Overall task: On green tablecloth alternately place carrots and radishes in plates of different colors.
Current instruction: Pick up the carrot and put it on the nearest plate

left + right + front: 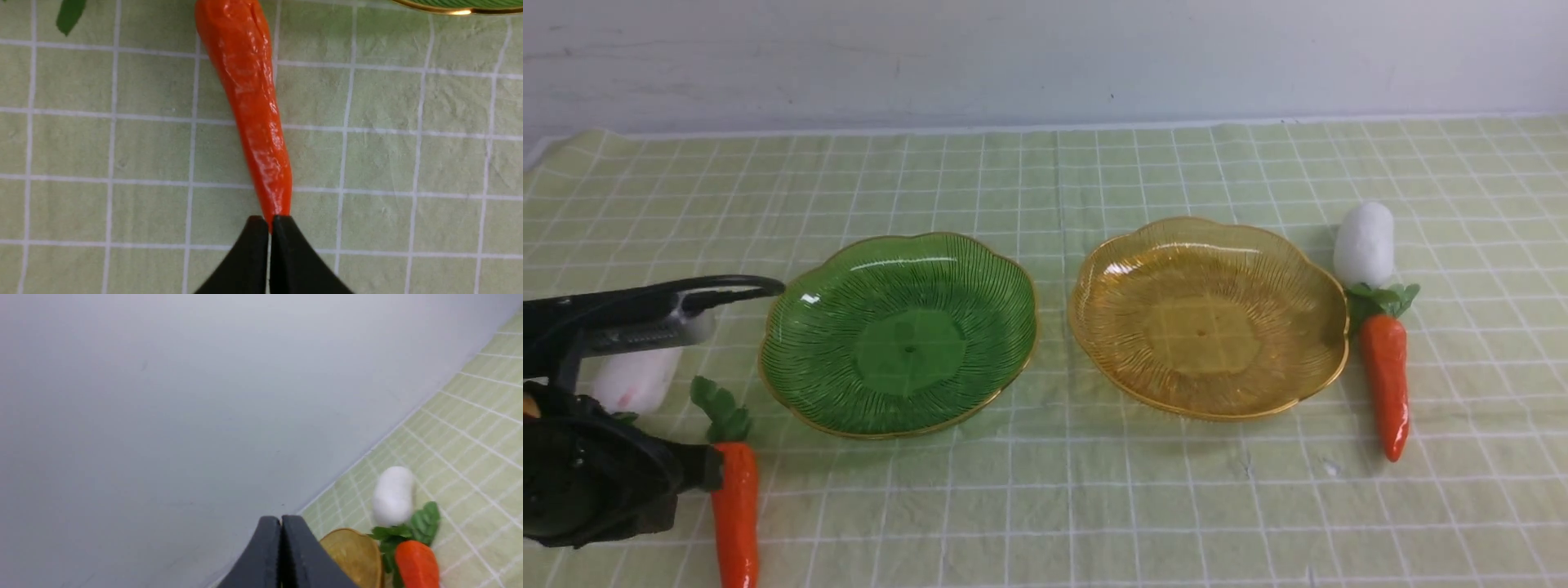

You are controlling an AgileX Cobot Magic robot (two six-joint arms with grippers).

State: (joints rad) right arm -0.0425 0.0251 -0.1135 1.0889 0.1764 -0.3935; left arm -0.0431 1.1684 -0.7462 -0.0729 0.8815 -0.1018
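Observation:
On the green tablecloth [1045, 506] stand an empty green plate [898, 331] and an empty amber plate [1207, 314]. Left of the green plate lie a carrot [737, 506] and a radish [633, 380], which is partly hidden behind my left arm [596, 474]. Right of the amber plate lie a radish [1364, 243] and a carrot [1387, 380]. In the left wrist view my left gripper [269, 222] is shut and empty, its tips by the thin end of the carrot [253, 106]. My right gripper [281, 520] is shut and empty, and it is out of the front view.
A pale wall runs along the cloth's far edge. The green plate's gold rim [457, 6] shows in the left wrist view. The right wrist view shows the wall, the amber plate [355, 553], the radish [393, 496] and the carrot [416, 565].

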